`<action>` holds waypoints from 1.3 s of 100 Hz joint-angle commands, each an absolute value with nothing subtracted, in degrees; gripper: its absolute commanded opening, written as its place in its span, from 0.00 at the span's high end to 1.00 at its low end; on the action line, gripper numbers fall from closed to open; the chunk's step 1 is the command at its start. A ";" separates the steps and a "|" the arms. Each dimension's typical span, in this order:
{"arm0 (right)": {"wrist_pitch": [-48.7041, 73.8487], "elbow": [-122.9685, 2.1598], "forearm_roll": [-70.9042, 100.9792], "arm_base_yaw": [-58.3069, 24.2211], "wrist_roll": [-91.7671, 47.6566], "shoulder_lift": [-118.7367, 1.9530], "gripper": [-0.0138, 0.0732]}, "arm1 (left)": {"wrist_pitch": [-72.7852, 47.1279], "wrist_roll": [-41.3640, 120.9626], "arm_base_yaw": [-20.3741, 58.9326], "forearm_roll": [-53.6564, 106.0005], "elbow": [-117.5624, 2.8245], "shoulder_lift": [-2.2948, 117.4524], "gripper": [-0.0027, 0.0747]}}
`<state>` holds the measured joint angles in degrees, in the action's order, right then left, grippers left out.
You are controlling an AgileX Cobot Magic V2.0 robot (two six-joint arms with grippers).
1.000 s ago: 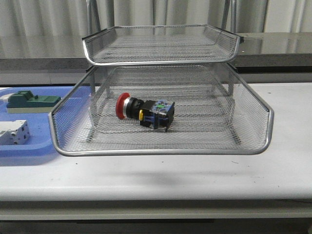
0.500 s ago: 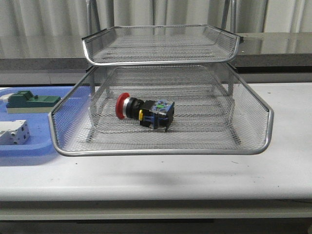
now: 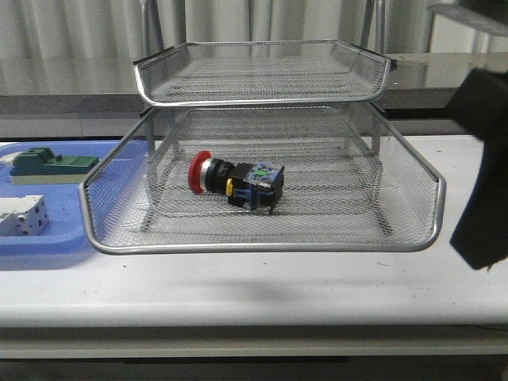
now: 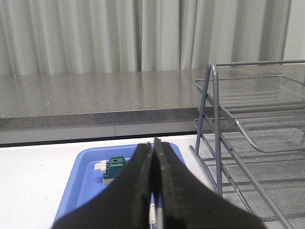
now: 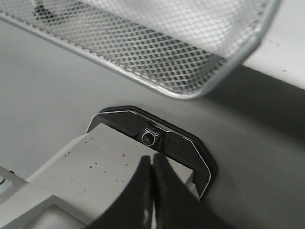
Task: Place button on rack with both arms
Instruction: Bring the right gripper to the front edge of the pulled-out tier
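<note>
The white table (image 3: 262,290) fills the lower half of the front view, with pale pleated curtains and a grey stone ledge behind it. On it stands the rack (image 3: 262,248), a silver wire-mesh stand taking up the middle of the frame; two of its tiers show here, the upper one small and bare, the lower one wide. The button (image 3: 236,182) lies on its side on the mesh of that lower tier, left of centre, red cap pointing to the left edge of the picture. At the far left a blue tray (image 3: 48,238) rests on the table beside the rack, holding two parts: a green-topped block (image 3: 52,165) towards the back and a white block (image 3: 22,216) in front of it. A dark blurred arm (image 3: 484,167) covers the right edge of the front view. In the left wrist view the left end effector (image 4: 153,183) has its fingers pressed together with nothing between them, above the blue tray. In the right wrist view the right end effector (image 5: 151,198) is likewise closed and empty, a corner of the rack's mesh above it in the frame.
</note>
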<state>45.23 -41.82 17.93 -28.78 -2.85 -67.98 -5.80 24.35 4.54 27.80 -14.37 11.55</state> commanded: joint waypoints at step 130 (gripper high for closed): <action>8.28 -43.73 -20.09 -48.01 -3.69 -85.70 0.92 | -1.63 23.87 4.46 28.54 -15.94 11.98 0.99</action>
<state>12.10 -42.00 -18.41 -50.01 -3.17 -87.43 -5.80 24.33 4.54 27.80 -14.37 11.55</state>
